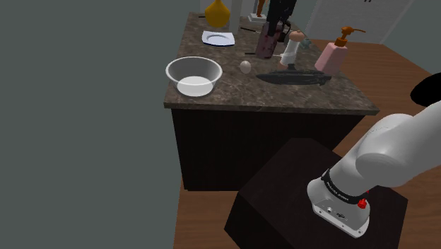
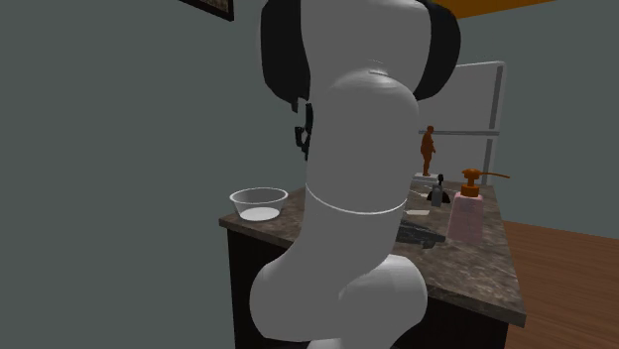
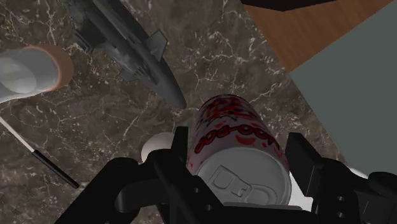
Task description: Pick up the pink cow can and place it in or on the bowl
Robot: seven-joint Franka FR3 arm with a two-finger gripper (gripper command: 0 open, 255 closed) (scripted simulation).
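Pink can [image 3: 238,143] over marbled countertop [image 3: 95,127]

Marbled counter [image 1: 233,95] with bowl [image 1: 193,75], soap bottle [image 1: 332,53]

White arm [image 2: 357,149] upright, jaws clamped (on can [image 3: 238,137])

Shoulder view overlooks the counter [image 1: 283,95]; second exterior, close behind the arm [image 2: 357,149], shares its bowl [image 1: 192,85].
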